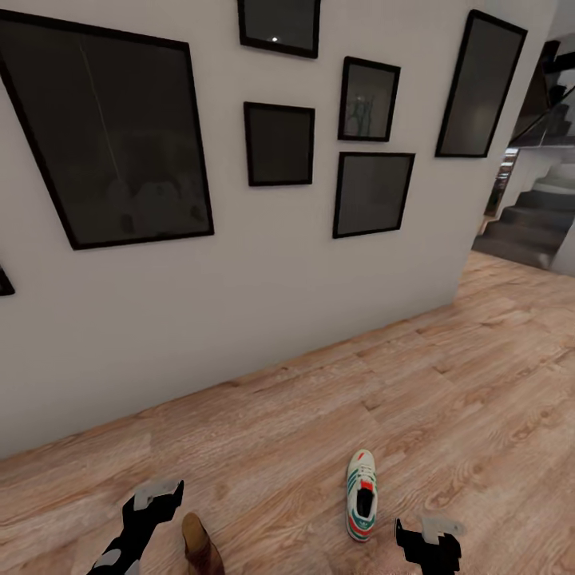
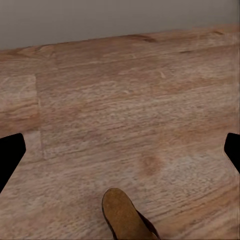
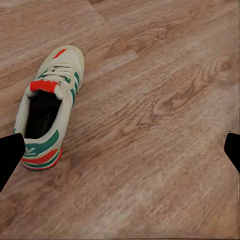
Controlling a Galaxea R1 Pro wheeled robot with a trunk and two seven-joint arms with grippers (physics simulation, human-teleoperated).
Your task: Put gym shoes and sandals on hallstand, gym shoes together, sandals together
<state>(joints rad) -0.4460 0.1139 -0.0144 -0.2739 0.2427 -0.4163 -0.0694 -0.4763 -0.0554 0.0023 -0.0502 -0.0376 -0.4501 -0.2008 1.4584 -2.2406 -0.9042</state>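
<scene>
One gym shoe (image 1: 362, 495) is lying on the corridor floor (image 1: 447, 399) just ahead and inward of the right gripper (image 1: 429, 547), the nearer arm, its long axis running away from the robot with the toe pointing toward the picture wall (image 1: 239, 263). The right gripper is hanging spread and empty. The left gripper (image 1: 152, 503) is likewise spread, with a sandal (image 1: 200, 545) lying just beside it, toe forward.

We see 1 white low-top sneaker with green stripes (image 1: 361, 495) lying on the light brown wood-plank floor (image 1: 479, 383), toe toward the pale wall (image 1: 239, 303). To its left, apart from it, lies 1 brown leather sandal (image 1: 200, 547). 7 black-framed pictures (image 1: 279, 144) hang on the wall, and dark stairs (image 1: 527, 228) rise at the far right.
</scene>
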